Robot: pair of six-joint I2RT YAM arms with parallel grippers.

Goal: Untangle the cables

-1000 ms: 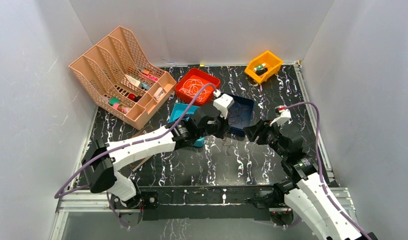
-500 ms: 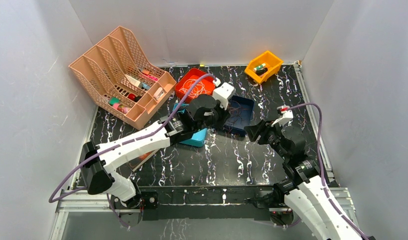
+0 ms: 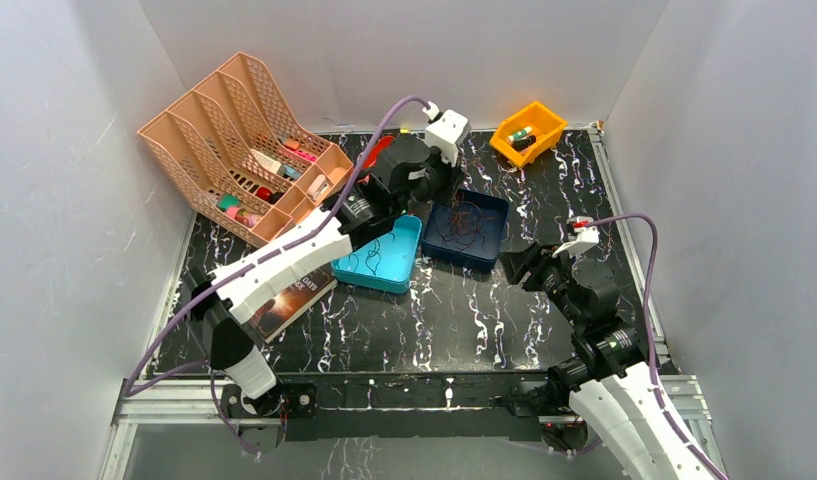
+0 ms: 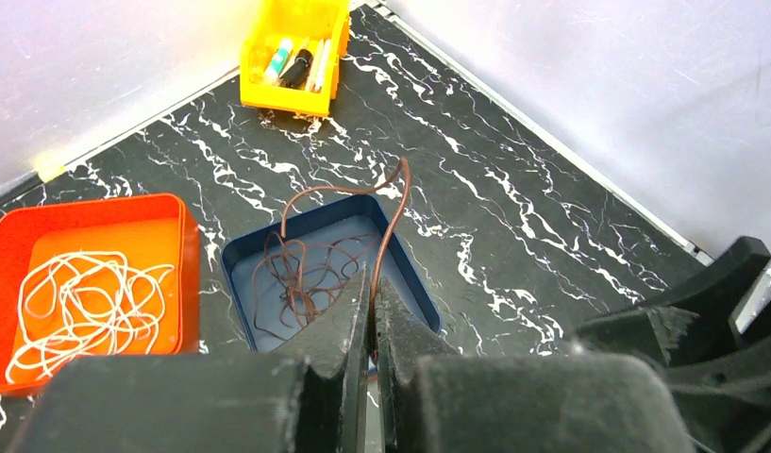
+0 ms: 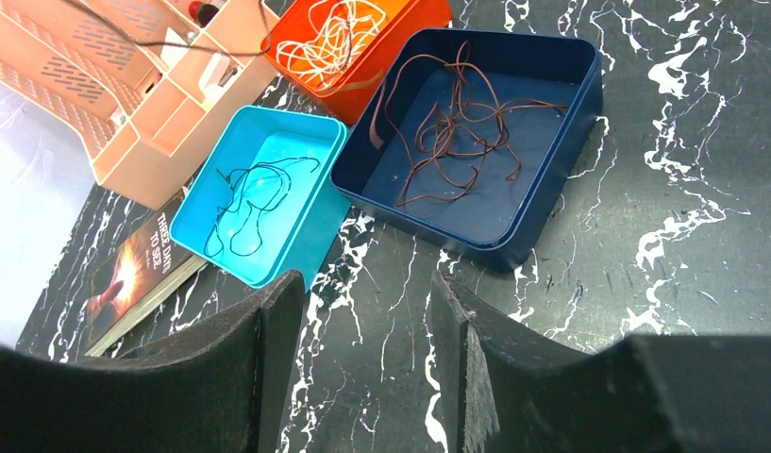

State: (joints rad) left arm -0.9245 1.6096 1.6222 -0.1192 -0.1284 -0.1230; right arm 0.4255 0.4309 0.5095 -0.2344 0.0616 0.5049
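Observation:
My left gripper (image 4: 372, 283) is shut on the dark reddish-brown cable (image 4: 393, 212). The strand rises from the jaws, arcs over and drops back into its tangle in the navy tray (image 4: 232, 260). In the top view this gripper (image 3: 436, 188) hangs above the tray's far edge. The white cable (image 4: 79, 302) lies coiled in the orange tray (image 4: 178, 203). A thin black cable (image 5: 249, 203) rests in the teal tray (image 5: 315, 222). My right gripper (image 5: 365, 283) is open over bare tabletop, just in front of the navy tray (image 5: 551, 222), with nothing between its fingers.
A pink desk organizer (image 3: 239, 150) with small items fills the back left. A yellow bin (image 3: 527, 130) holding markers sits at the back right. A book (image 3: 284, 295) lies partly under the teal tray. White walls enclose the table on three sides.
My left arm has swung up and toward the back, shut on the reddish-brown cable, uncovering the teal tray. The right arm has stayed almost where it was.

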